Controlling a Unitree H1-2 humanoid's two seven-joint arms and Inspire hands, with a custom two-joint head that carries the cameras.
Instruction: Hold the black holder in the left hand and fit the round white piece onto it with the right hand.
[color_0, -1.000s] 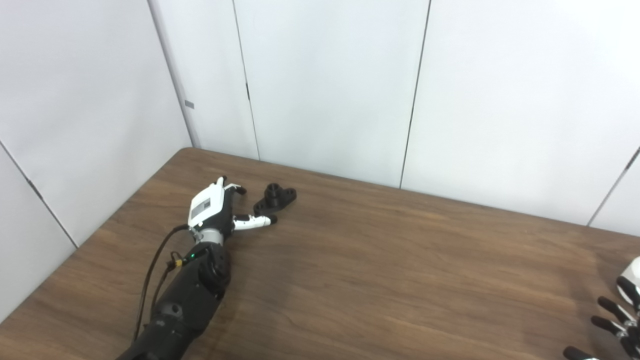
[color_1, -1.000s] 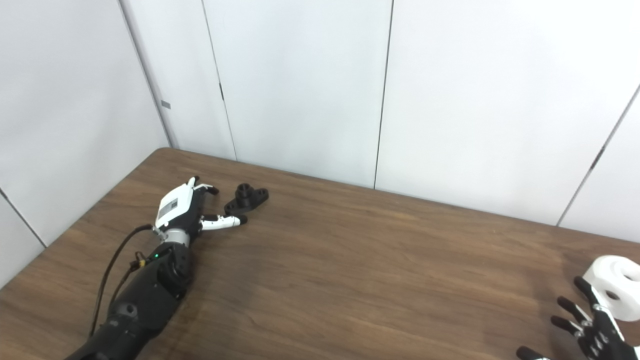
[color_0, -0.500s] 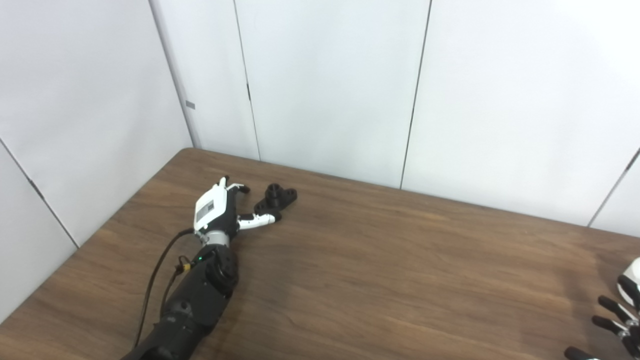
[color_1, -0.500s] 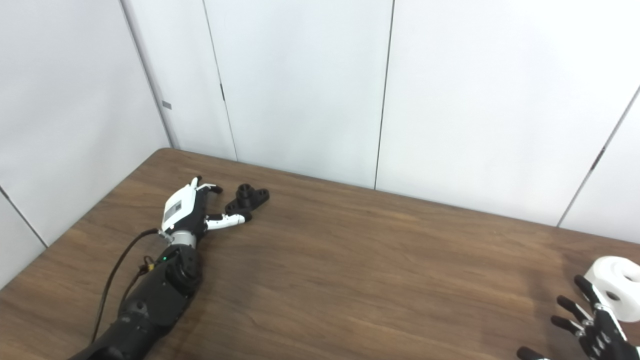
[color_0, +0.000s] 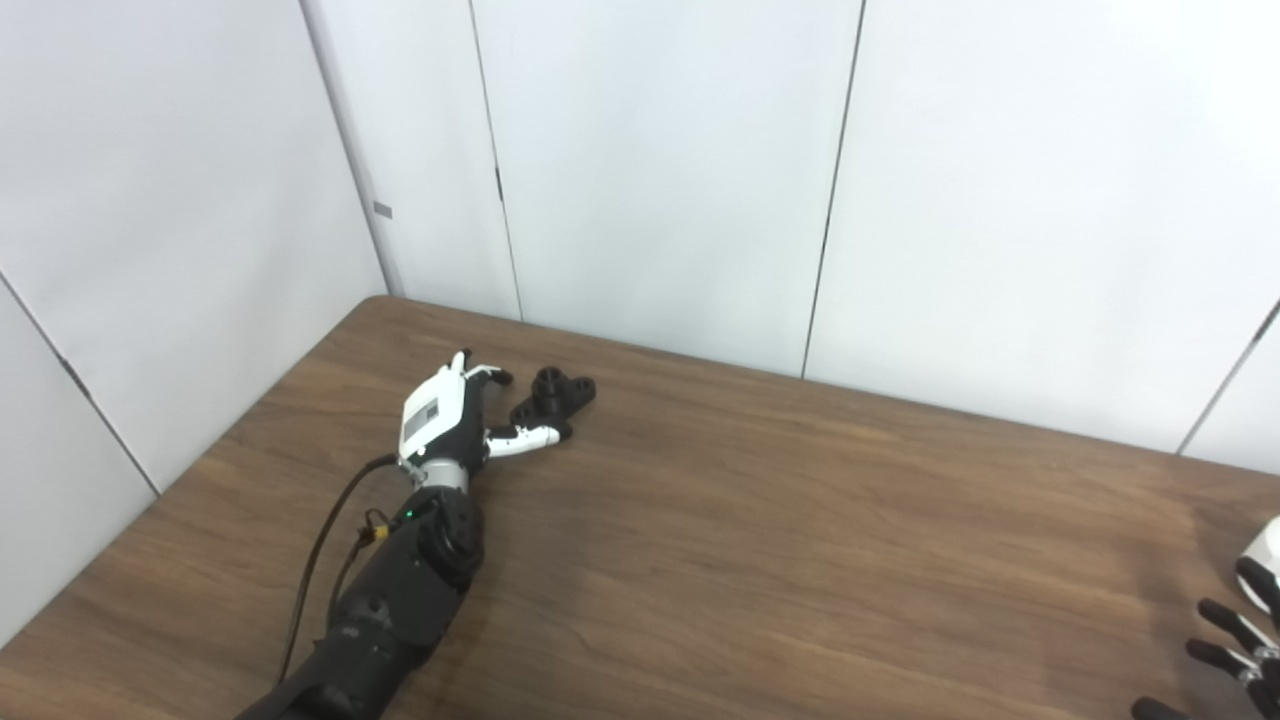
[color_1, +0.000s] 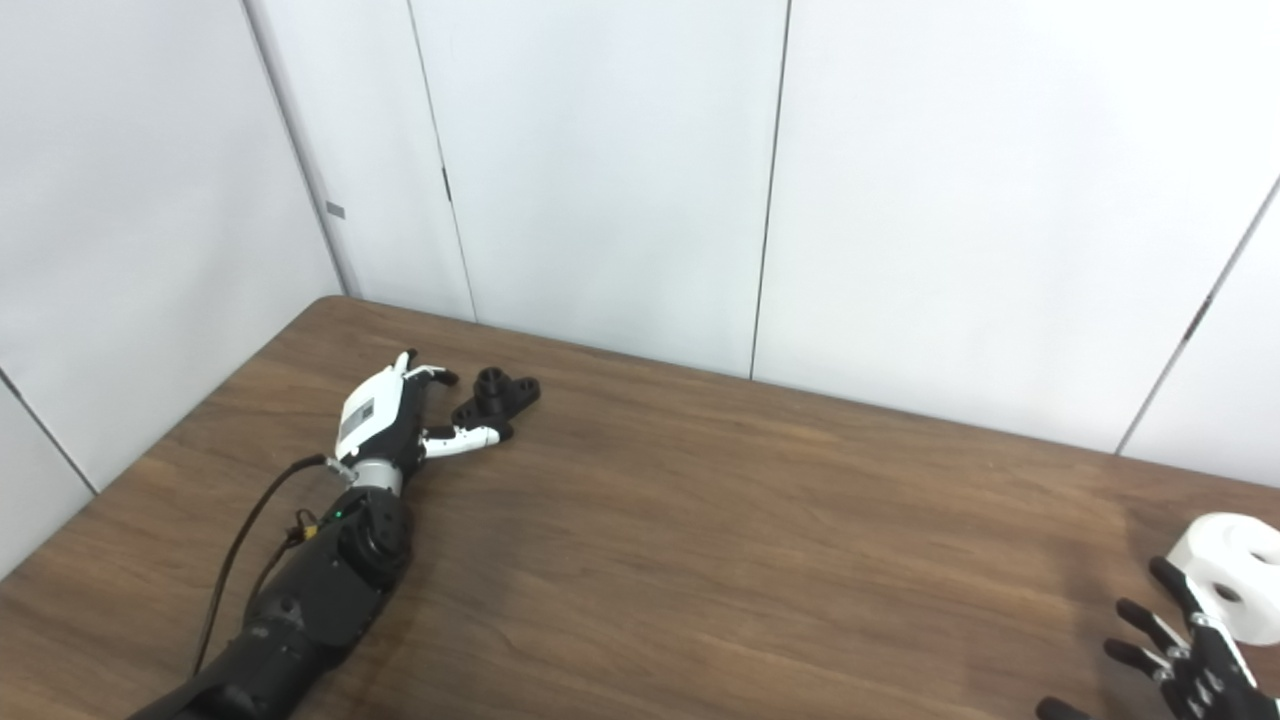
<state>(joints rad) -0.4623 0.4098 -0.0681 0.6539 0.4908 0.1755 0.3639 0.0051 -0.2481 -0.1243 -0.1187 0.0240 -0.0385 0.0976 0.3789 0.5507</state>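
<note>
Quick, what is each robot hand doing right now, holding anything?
Left robot hand: open, fingers spread beside the black holder, not gripping it.
Right robot hand: open, empty, just short of the round white piece.

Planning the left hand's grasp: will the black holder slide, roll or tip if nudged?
The black holder lies flat on lobed feet, so rolling or tipping seems unlikely. It looks rigid. On the smooth table it may skid away from the open left hand.

A dark wood-grain table with a smooth, low-sheen top carries a matt black plastic holder at far left and a matt white plastic round piece at near right, before smooth white wall panels.
</note>
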